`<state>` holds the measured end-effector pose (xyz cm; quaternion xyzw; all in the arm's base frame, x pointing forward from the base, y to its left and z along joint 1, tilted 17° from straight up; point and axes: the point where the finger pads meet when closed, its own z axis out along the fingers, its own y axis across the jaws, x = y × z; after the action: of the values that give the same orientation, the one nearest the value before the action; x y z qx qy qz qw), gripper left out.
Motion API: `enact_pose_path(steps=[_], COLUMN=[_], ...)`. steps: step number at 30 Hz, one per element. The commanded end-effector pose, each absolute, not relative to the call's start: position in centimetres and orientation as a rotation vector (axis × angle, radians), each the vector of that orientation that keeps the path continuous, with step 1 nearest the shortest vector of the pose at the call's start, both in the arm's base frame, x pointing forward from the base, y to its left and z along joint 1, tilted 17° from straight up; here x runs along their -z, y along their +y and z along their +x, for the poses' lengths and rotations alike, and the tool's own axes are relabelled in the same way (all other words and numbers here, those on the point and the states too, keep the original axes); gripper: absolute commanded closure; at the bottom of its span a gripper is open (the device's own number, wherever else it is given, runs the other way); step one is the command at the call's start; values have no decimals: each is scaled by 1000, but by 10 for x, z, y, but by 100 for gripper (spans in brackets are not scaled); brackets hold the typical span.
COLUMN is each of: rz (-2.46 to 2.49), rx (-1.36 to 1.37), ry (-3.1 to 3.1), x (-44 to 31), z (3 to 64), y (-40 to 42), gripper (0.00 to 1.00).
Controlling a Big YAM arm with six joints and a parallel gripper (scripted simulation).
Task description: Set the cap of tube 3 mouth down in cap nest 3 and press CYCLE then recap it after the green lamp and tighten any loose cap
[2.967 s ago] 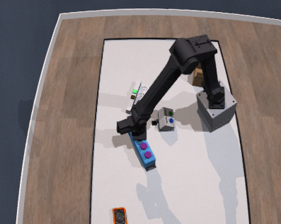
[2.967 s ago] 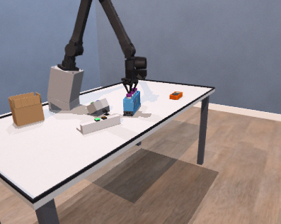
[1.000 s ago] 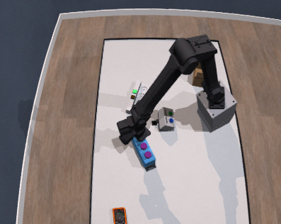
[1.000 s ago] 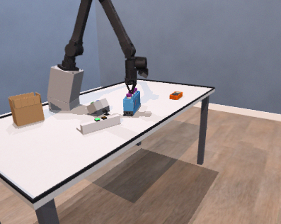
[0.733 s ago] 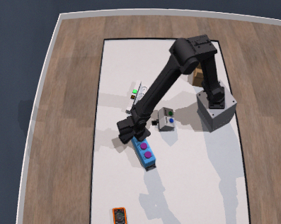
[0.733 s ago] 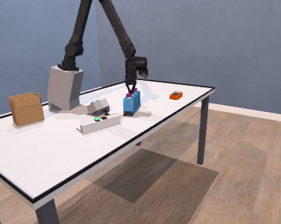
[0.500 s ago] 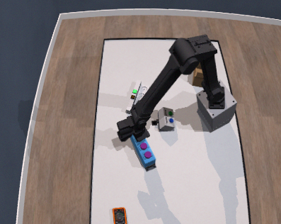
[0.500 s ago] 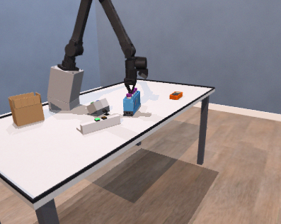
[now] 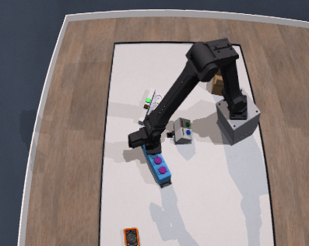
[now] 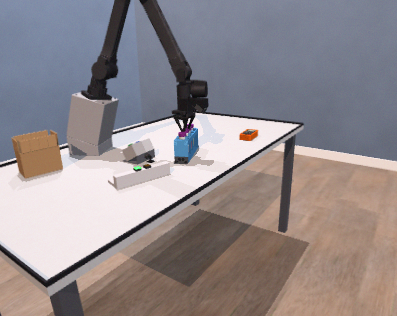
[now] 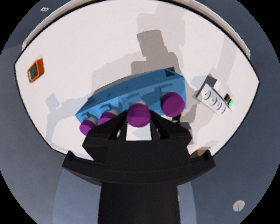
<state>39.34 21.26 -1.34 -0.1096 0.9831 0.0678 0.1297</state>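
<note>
The blue decapping station (image 9: 162, 177) (image 10: 185, 147) (image 11: 120, 95) stands mid-table with purple caps on its tubes. My gripper (image 9: 150, 151) (image 10: 183, 128) (image 11: 138, 113) points down over it and is shut on the purple cap of tube 3 (image 11: 139, 115), which sits in line with the other caps at the top of the station. In the wrist view two caps (image 11: 88, 124) (image 11: 107, 119) show to its left and one cap (image 11: 172, 103) to its right. In the top view the arm hides the gripped cap. The white cap tray (image 9: 145, 114) (image 10: 140, 177) (image 11: 213, 94) shows a lit green lamp (image 9: 148, 100) (image 10: 136, 168).
The grey key housing (image 9: 180, 136) (image 10: 138, 148) with the blue key (image 9: 188, 132) and green key (image 9: 187, 124) stands between the station and the arm's base (image 9: 237, 121) (image 10: 90, 122). A cardboard box (image 9: 217, 86) (image 10: 37, 152) stands beside the base. An orange meter (image 9: 131, 236) (image 10: 248, 134) (image 11: 35, 70) lies near the far table edge.
</note>
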Motion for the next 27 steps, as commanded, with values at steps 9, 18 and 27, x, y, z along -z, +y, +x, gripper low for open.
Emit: enact_pose_path(steps=[9, 18, 27], rz=[-141, -141, -565], rx=[-231, -231, -175], ry=[2858, 2858, 2789], x=[7, 7, 7], z=[401, 401, 401], y=[218, 218, 223], gripper=[51, 51, 51])
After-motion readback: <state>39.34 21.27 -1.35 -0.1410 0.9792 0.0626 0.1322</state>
